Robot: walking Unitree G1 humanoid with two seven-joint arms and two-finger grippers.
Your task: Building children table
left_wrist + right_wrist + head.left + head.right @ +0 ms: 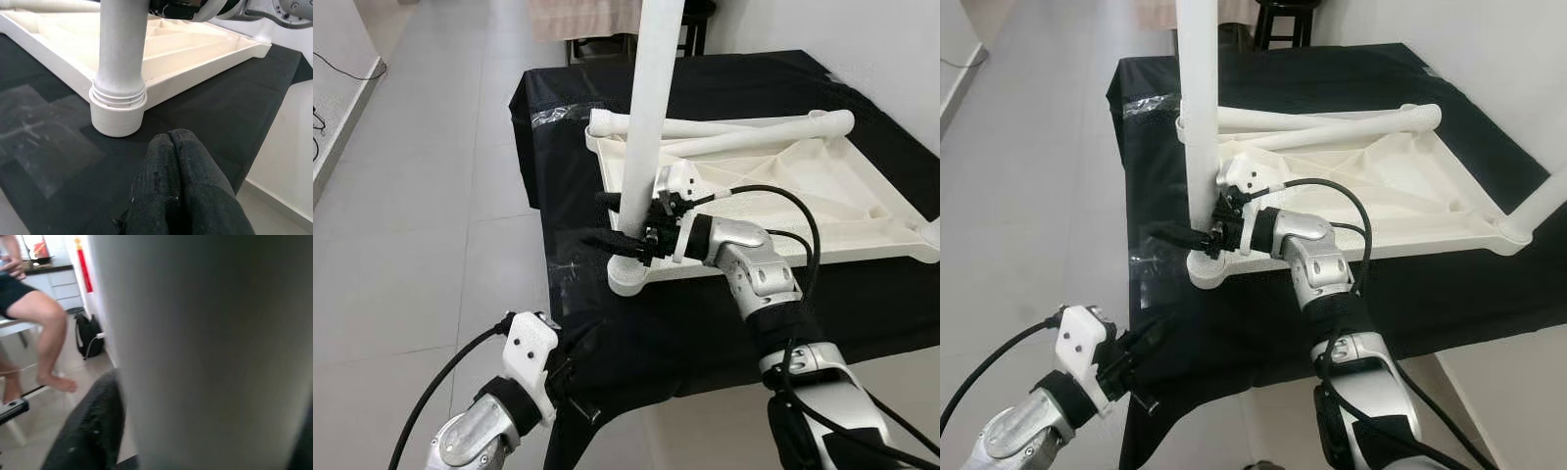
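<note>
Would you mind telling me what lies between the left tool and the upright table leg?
Only bare black cloth, in the left wrist view: the shut left tool points at the upright leg, seated in its corner socket.

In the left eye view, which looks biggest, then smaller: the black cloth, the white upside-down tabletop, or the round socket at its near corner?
1. Black cloth, spreading well beyond everything on it.
2. White tabletop, lying upside down on the cloth.
3. Corner socket, holding the upright white leg that the right gripper grasps.
</note>
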